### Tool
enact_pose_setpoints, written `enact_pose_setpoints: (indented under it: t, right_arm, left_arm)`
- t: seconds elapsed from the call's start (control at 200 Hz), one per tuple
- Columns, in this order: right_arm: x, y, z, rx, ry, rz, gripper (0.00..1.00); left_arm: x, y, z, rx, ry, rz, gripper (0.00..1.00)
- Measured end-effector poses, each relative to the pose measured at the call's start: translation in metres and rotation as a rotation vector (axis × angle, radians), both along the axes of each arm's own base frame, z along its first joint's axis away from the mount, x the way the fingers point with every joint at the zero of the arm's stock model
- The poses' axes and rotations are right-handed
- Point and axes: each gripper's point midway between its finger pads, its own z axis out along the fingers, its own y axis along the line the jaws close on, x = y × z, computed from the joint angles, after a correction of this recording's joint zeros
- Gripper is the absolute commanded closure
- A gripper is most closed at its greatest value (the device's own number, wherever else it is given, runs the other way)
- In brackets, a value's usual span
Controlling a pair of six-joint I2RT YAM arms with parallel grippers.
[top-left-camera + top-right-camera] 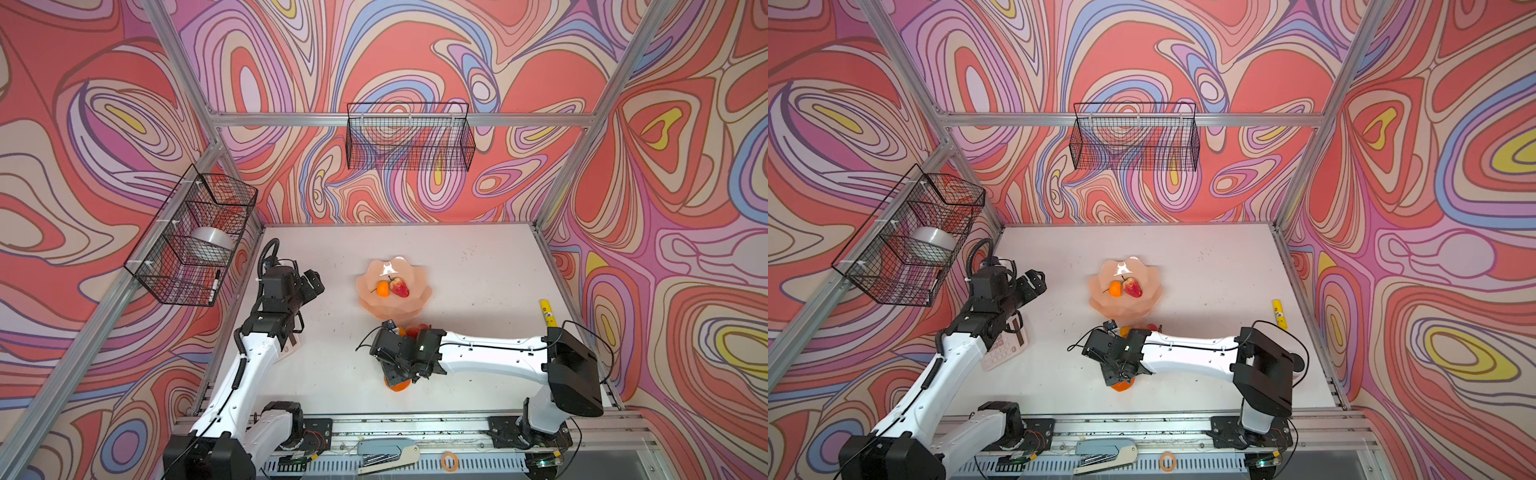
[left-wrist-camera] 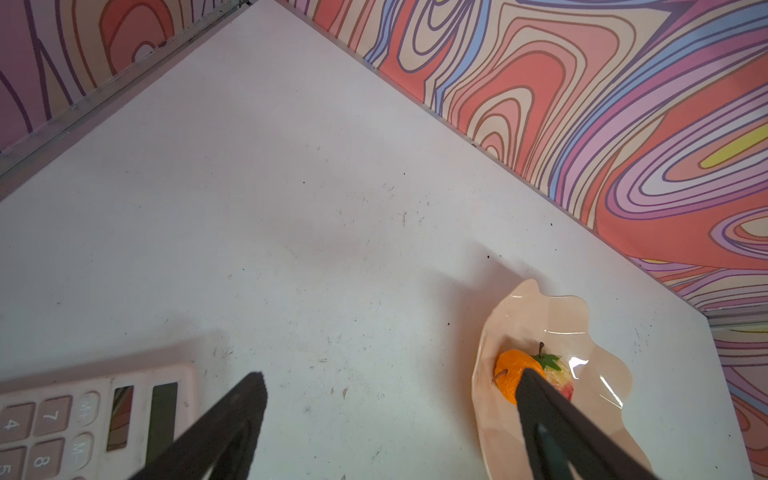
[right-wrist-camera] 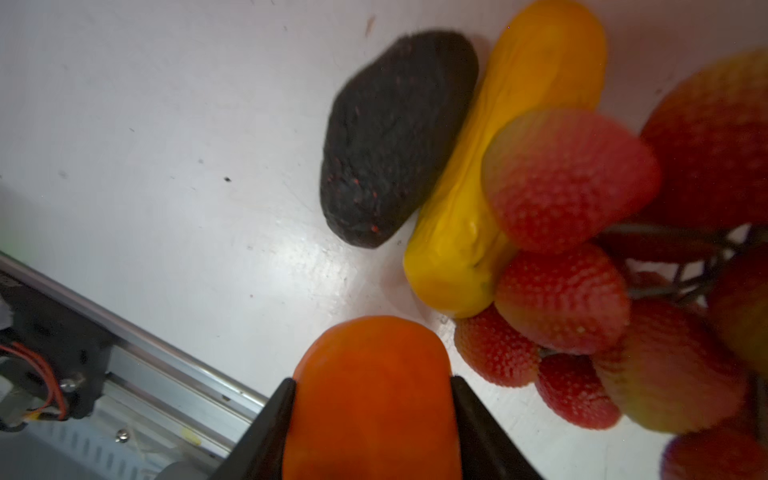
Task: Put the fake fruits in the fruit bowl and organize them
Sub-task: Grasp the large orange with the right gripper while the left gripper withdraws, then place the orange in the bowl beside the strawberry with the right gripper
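Observation:
The peach-pink fruit bowl [image 1: 376,307] [image 1: 1108,305] [image 2: 498,432] stands mid-table and holds a small orange [image 1: 382,289] [image 2: 513,370] beside a red strawberry [image 1: 400,287]. Nearer the front, my right gripper [image 1: 397,374] [image 3: 372,380] is shut on a larger orange [image 1: 400,385] [image 1: 1122,386] [image 3: 370,345], with both fingers pressed against its sides. In the right wrist view a dark avocado [image 3: 395,137], a long yellow fruit [image 3: 519,83] and a bunch of red berries [image 3: 565,291] lie together on the table. My left gripper [image 1: 312,286] [image 2: 384,386] hangs open and holds nothing, left of the bowl.
A pink calculator [image 1: 1005,345] [image 2: 62,419] lies under the left arm. A yellow marker tube [image 1: 548,312] lies at the right edge. Black wire baskets hang on the back wall [image 1: 409,137] and the left wall [image 1: 195,237]. A stapler [image 1: 386,455] sits on the front rail.

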Motion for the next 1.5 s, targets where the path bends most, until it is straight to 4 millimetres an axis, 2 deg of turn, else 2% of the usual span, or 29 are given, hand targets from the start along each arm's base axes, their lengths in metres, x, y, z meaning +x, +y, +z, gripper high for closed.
enact_pose_setpoints:
  t: [0.12, 0.215, 0.285, 0.386, 0.486, 0.556, 0.691, 0.791, 1.061, 1.182, 1.242, 1.287, 1.392, 1.497]
  right_arm:
    - [0.044, 0.01, 0.06, 0.12, -0.104, -0.022, 0.56]
    - [0.095, -0.005, 0.103, 0.196, -0.205, -0.084, 0.56]
    - [0.132, -0.019, 0.123, 0.217, -0.27, -0.13, 0.56]
    - [0.173, -0.028, 0.132, 0.218, -0.322, -0.158, 0.56]
    - [0.201, -0.022, 0.12, 0.203, -0.33, -0.147, 0.56]
    - [0.214, -0.014, 0.097, 0.181, -0.309, -0.13, 0.56]
    - [0.223, -0.006, 0.05, 0.129, -0.24, -0.099, 0.56]
    - [0.223, -0.004, 0.029, 0.11, -0.2, -0.087, 0.55]
    - [0.229, -0.006, 0.011, 0.128, -0.17, -0.091, 0.51]
    - [0.232, -0.007, -0.003, 0.119, -0.149, -0.095, 0.49]
    - [0.232, -0.007, -0.01, 0.113, -0.136, -0.095, 0.47]
    - [0.232, -0.008, -0.013, 0.111, -0.128, -0.095, 0.43]
    - [0.231, -0.007, -0.017, 0.111, -0.12, -0.093, 0.26]
    - [0.234, -0.006, -0.015, 0.124, -0.123, -0.098, 0.18]
  left_arm:
    - [0.0, 0.001, 0.0, -0.008, 0.001, 0.004, 0.07]
    - [-0.002, 0.002, -0.003, -0.014, 0.003, 0.012, 0.07]
    - [-0.006, 0.003, -0.004, -0.018, 0.001, 0.019, 0.07]
    - [-0.012, 0.004, 0.001, -0.025, -0.018, 0.026, 0.07]
    - [-0.018, 0.003, 0.008, -0.036, -0.039, 0.023, 0.08]
    - [-0.023, 0.001, 0.009, -0.058, -0.045, 0.019, 0.09]
    - [-0.039, -0.009, -0.006, -0.122, -0.022, -0.007, 0.13]
    - [-0.052, -0.018, -0.022, -0.179, 0.009, -0.031, 0.14]
    - [-0.068, -0.039, -0.041, -0.308, 0.055, -0.095, 0.16]
    - [-0.078, -0.047, -0.065, -0.356, 0.117, -0.107, 0.16]
    - [-0.081, -0.052, -0.071, -0.367, 0.136, -0.118, 0.16]
    - [-0.082, -0.056, -0.071, -0.37, 0.14, -0.131, 0.16]
    - [-0.084, -0.069, -0.07, -0.369, 0.143, -0.176, 0.17]
    - [-0.086, -0.086, -0.074, -0.363, 0.166, -0.227, 0.17]
